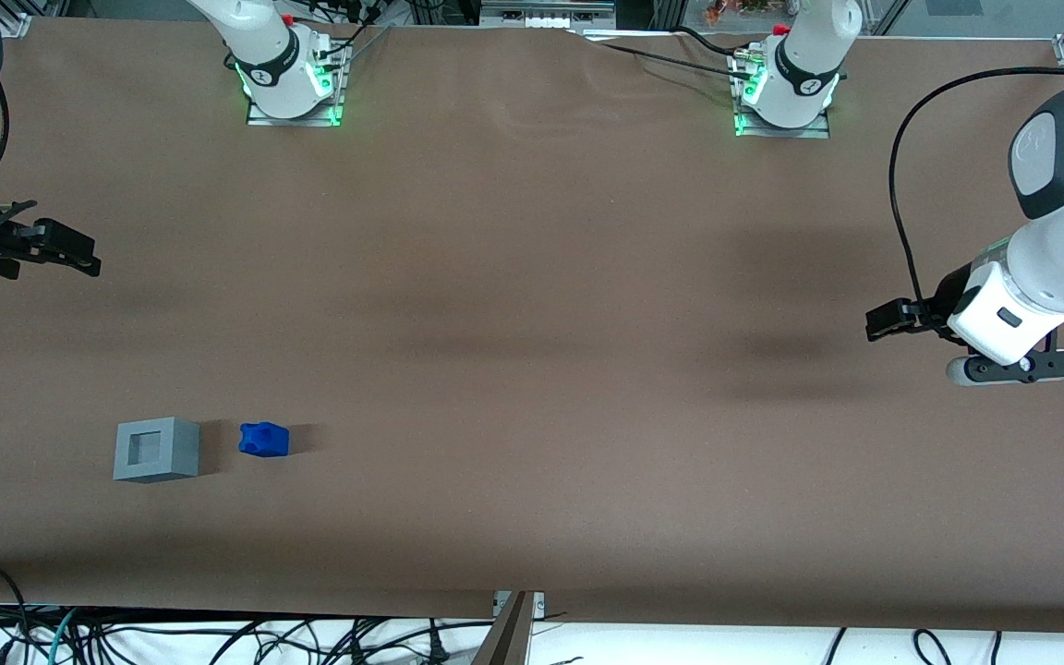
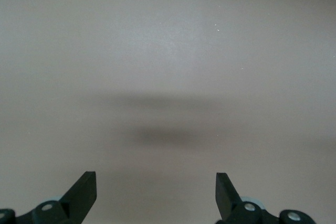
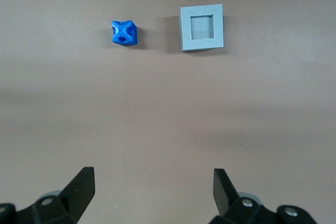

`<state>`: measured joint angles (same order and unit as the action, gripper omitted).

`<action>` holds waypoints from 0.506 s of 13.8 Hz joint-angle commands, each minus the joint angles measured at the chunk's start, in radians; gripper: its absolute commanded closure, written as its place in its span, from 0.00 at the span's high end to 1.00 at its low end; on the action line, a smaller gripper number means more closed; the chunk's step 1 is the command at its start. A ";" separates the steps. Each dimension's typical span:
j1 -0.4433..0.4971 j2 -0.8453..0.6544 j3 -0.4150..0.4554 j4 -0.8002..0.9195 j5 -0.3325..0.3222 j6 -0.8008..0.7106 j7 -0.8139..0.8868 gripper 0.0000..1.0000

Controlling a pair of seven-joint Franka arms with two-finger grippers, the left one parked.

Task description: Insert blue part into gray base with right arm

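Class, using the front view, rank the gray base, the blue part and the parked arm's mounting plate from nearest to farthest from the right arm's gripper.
The gripper is open, above the working arm's end of the table.
1. gray base: nearer the front camera than the gripper.
2. blue part: beside the base, not touching, slightly farther.
3. mounting plate: toward the parked arm's end, clearly farthest.

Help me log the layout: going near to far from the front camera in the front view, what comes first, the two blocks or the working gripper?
Gray base and blue part side by side → right arm's gripper, open, hanging above the table.
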<state>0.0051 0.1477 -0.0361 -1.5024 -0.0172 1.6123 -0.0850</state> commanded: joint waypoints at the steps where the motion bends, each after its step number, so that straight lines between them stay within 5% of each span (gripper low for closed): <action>1: 0.001 -0.011 0.002 0.004 0.006 -0.006 0.008 1.00; 7: 0.001 -0.002 0.002 0.011 0.005 -0.003 0.010 1.00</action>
<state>0.0051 0.1478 -0.0360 -1.5024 -0.0172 1.6131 -0.0847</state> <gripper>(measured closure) 0.000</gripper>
